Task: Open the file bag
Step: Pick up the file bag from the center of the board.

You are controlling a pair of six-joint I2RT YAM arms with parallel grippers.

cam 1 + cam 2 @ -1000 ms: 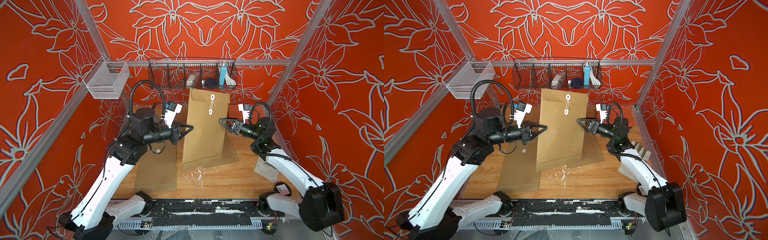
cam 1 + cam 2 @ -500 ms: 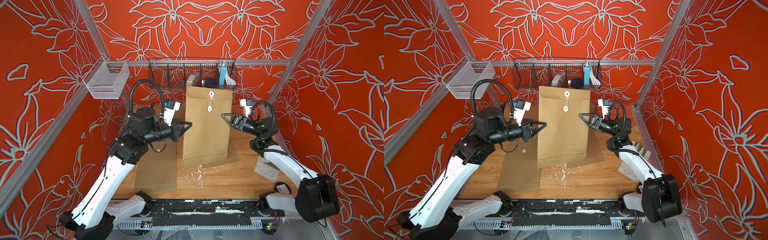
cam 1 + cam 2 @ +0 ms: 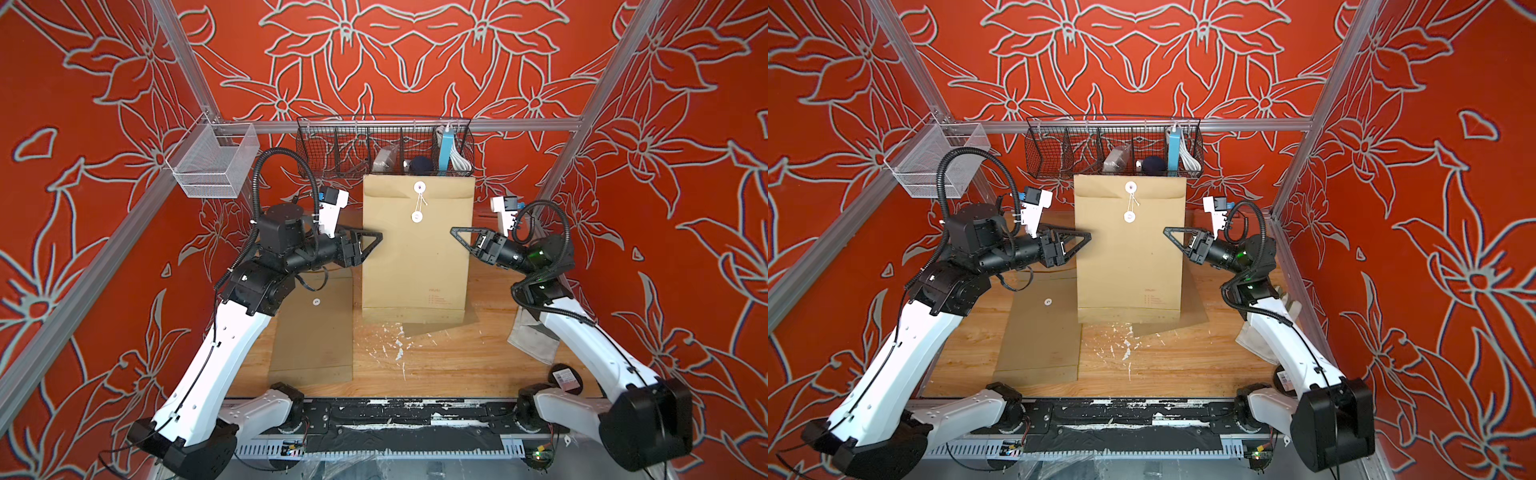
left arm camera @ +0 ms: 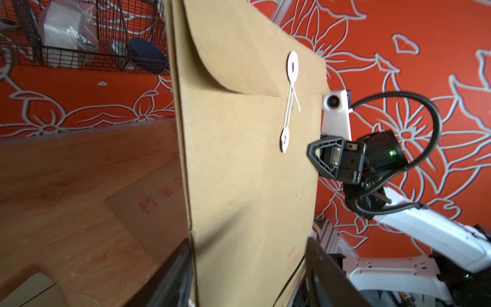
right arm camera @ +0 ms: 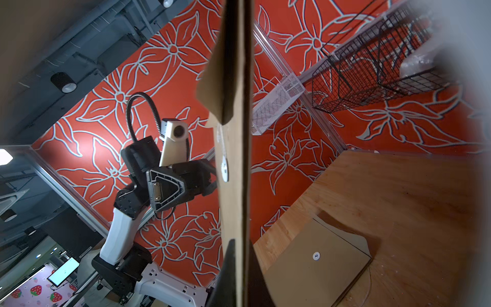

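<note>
A brown file bag [image 3: 415,257] [image 3: 1129,266] stands upright in mid-air over the wooden table in both top views. Its flap is down, and a white string [image 4: 289,106] runs between two white discs. My right gripper [image 3: 457,232] [image 5: 240,265] is shut on the bag's right edge, with the paper pinched edge-on between its jaws. My left gripper [image 3: 374,239] [image 4: 247,279] is open at the bag's left edge. Its jaws stand wide on either side of the paper without pinching it.
Another brown envelope [image 3: 316,332] lies flat at the table's left, and one more [image 3: 1192,307] lies under the held bag. A black wire basket [image 3: 332,153] with small items hangs at the back, beside a white mesh basket [image 3: 212,166]. A grey cloth [image 3: 532,336] lies under the right arm.
The bag has swung from tilted to upright. My right gripper has moved in and shut on its right edge. My left gripper, earlier shut on the left edge, has opened.
</note>
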